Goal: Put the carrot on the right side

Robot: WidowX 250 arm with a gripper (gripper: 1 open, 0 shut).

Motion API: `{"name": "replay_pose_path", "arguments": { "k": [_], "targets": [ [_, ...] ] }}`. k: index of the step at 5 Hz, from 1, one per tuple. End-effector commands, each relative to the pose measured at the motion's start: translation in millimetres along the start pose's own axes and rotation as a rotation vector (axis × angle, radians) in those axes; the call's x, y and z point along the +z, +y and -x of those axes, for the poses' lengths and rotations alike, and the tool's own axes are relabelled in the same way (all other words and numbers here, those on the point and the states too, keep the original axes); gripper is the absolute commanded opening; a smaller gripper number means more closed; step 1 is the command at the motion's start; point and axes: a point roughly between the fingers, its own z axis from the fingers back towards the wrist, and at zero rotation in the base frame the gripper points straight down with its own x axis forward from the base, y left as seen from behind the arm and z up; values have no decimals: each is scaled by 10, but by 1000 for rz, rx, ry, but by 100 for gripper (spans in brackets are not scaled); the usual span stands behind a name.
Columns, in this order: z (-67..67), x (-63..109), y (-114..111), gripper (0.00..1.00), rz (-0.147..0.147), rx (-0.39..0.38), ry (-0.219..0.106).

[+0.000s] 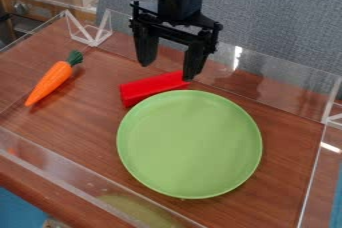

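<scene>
In the camera view, the carrot [51, 82] is seen at the left of the wooden surface [80, 148], tapered and orange, its dark green top toward the back, well apart from the green plate [190, 144]. The gripper [168, 69] is spread wide above the red block [152, 88]; nothing is held.

No text, labels, brands, numbers or signs can be read on anything in the camera view
</scene>
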Motion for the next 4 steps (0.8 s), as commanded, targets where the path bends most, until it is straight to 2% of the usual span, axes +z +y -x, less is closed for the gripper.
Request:
{"name": "replay_pose_path", "arguments": {
  "k": [1, 2, 4],
  "targets": [
    [3, -91, 129, 100, 6, 19, 20],
    [23, -168, 575, 100, 11, 83, 8],
    [100, -279, 1539, 100, 17, 174, -63]
  ]
}}
